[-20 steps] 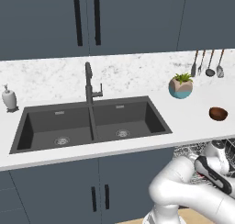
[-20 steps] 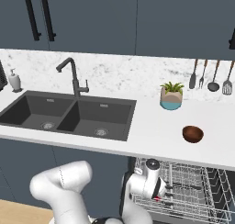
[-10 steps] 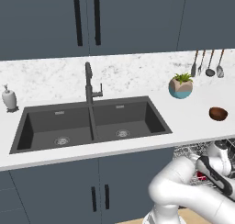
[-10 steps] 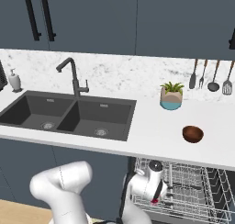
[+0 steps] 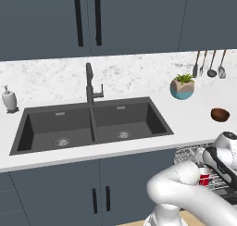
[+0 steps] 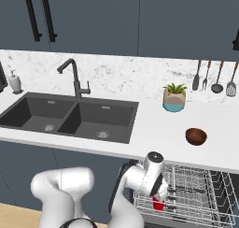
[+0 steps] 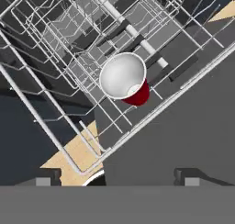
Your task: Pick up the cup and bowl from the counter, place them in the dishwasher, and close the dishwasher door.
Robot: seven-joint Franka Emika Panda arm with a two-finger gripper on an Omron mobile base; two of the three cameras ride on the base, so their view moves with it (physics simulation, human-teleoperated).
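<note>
While the cup (image 7: pixel 124 78) stands upright in the wire rack (image 6: pixel 196 194) of the dishwasher (image 6: pixel 186 199), near the rack's front corner, the gripper (image 6: pixel 161 192) hangs just above it with its jaws spread wide and nothing between them; in the hand view the two finger tips (image 7: pixel 43 181) sit apart at either side of the bottom edge, well clear of the cup. Item two, the bowl (image 6: pixel 196 136): dark brown, on the counter (image 6: pixel 154 124) to the right of the double sink (image 6: pixel 70 117) and in front of the potted plant (image 6: pixel 174 97), untouched. Item three, the dishwasher door (image 7: pixel 183 140): lowered flat beneath the pulled-out rack, not yet shut. Also present: soap dispenser (image 5: pixel 9 99) at the far left, hanging utensils (image 6: pixel 214 80) on the wall. Risks, by judgement: a finger may clip the cup's rim as the hand rises, since the cup appears to rest loosely on the wires and could tip; the arm may brush the counter edge on its way up to the bowl; the rack, left out, would block the door.
</note>
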